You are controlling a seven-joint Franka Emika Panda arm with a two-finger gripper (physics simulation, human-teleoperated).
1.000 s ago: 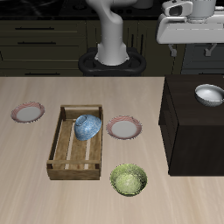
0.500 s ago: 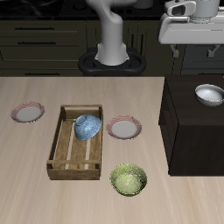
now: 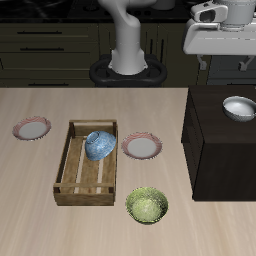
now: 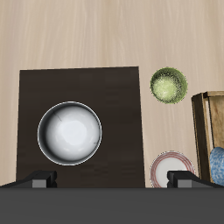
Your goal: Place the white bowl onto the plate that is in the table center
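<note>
Crate point(image 3: 87, 163): patterned bowl point(image 3: 98, 146) inside | white bowl point(image 4: 69, 133): on cabinet point(image 4: 118, 96) | claw point(image 4: 112, 178): wide, empty

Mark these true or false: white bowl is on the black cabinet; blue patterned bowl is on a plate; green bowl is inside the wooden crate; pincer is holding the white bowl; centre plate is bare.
1. True: the white bowl sits on the black cabinet.
2. False: the blue patterned bowl lies inside the wooden crate.
3. False: the green bowl stands on the table.
4. False: the pincer hangs above the bowl, holding nothing.
5. True: the plate is bare.
</note>
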